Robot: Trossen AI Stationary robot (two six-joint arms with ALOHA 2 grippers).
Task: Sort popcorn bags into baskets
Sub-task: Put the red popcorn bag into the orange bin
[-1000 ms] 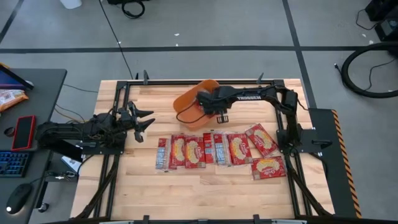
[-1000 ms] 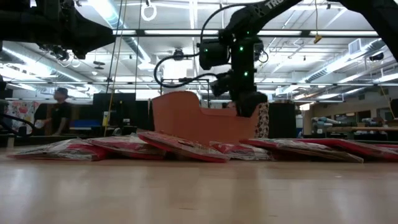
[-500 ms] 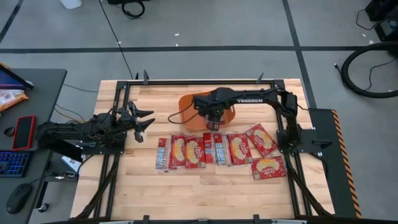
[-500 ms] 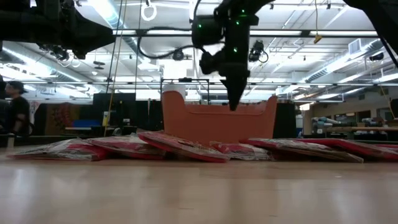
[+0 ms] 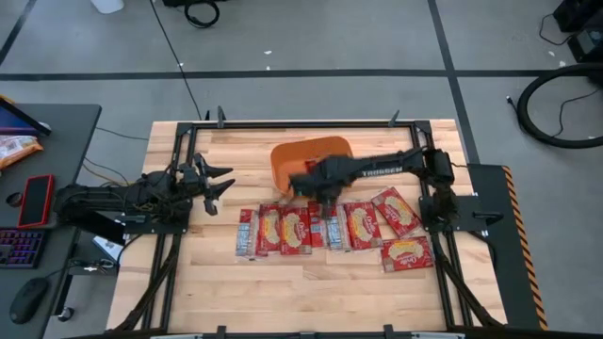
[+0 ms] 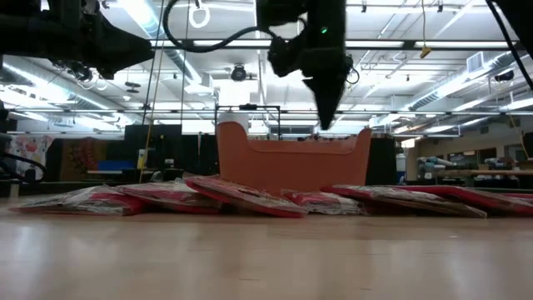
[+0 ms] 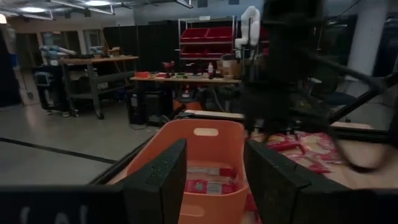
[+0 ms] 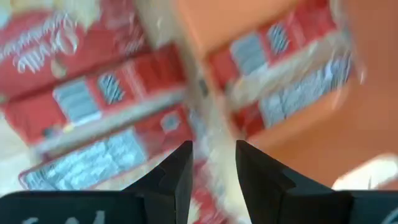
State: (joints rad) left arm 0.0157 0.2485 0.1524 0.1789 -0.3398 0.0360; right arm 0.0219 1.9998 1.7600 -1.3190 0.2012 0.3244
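You have open wood at the near half of the table (image 5: 311,301) and in front of the left gripper (image 5: 219,186). The row of popcorn bags (image 5: 283,229) blocks the middle. The orange basket (image 5: 311,157) sits just behind them. The right gripper (image 5: 323,200) hangs, fingers apart, over the basket's near rim, in your way there

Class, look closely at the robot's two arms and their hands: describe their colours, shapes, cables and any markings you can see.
Both arms are dark, jointed and slim. The right arm carries white lettering along its long link. From table height, small green lights glow on it and a black cable loops beside it. The left arm looks bulkier, with cables bundled along it. The right hand and the left hand each have two flat, dark, blocky fingers.
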